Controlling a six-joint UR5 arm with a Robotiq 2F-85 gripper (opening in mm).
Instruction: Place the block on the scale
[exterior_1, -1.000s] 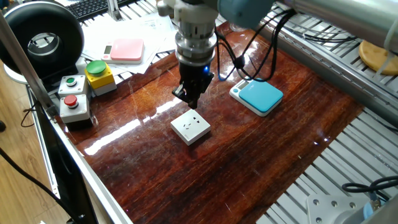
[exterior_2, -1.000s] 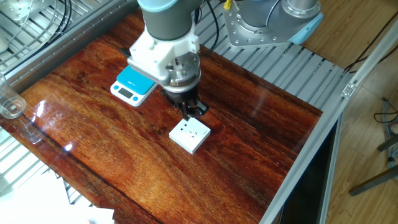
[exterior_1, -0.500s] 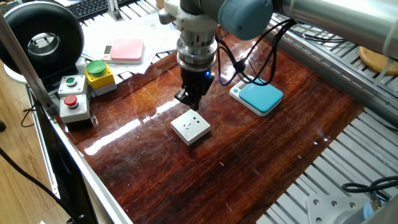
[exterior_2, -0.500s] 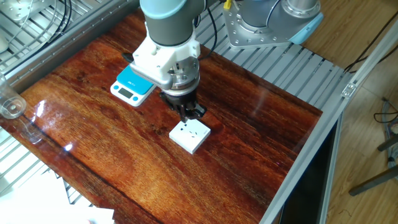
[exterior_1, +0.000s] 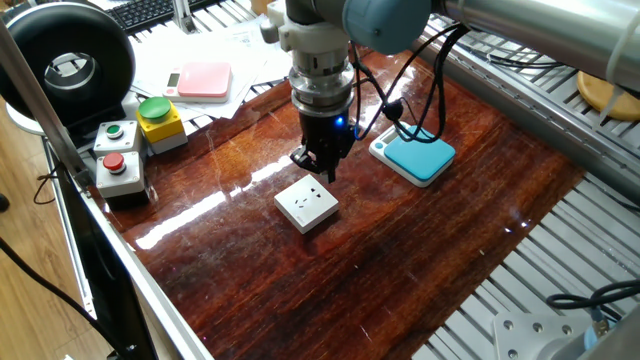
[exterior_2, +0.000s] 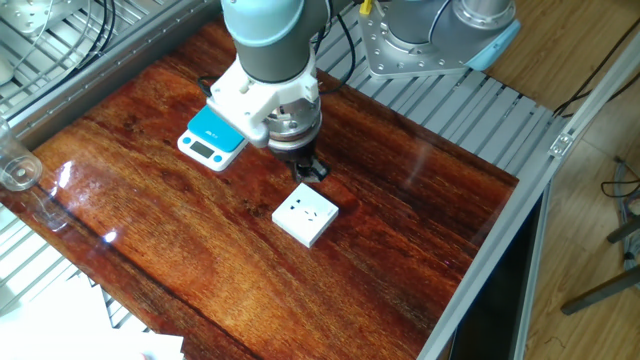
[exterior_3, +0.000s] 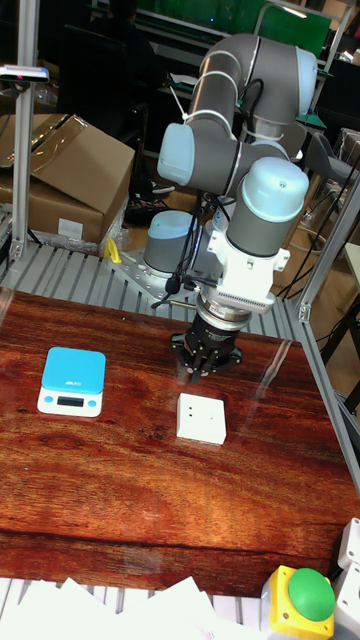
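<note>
The small white square block (exterior_1: 307, 206) could be missed by the empty, seemingly closed gripper (exterior_1: 320, 167), held off-centre above it.

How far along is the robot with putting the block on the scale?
Early. Nothing looks done: the block lies flat on the wood table, apart from the scale, whose teal top is bare. In hand: nothing; the gripper hangs just above the block's far edge. Left: grasp, carry, set down.

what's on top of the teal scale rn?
Nothing. The scale has a bare top in the tall fixed view; the block lies apart on the table, with the gripper hovering near it, empty.
</note>
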